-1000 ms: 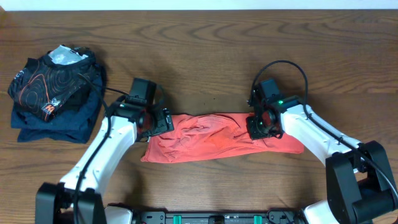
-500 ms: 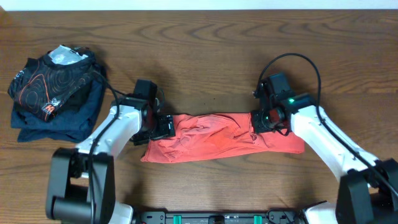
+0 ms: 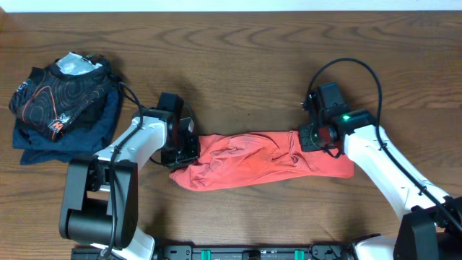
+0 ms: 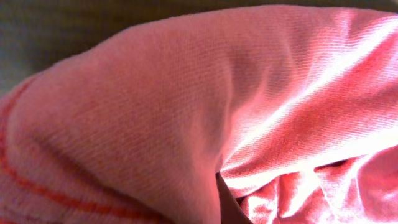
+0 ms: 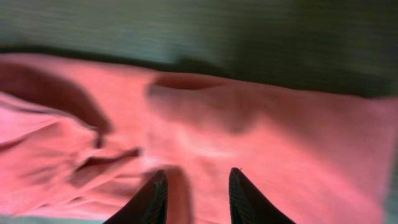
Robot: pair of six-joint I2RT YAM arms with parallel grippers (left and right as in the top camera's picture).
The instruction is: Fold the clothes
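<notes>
Long coral-red cotton T-shirt (image 3: 245,162) lies crosswise: left gripper (image 3: 192,152) jaws clamp its left end; right gripper (image 3: 302,139) jaws, part-open, hover empty over its right end.

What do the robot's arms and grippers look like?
The left arm and right arm have rounded white shells with black joints. The left gripper and right gripper are black. A thin black cable arches above the right arm, where a small green light glows. The right gripper's fingers are dark and tapered.
</notes>
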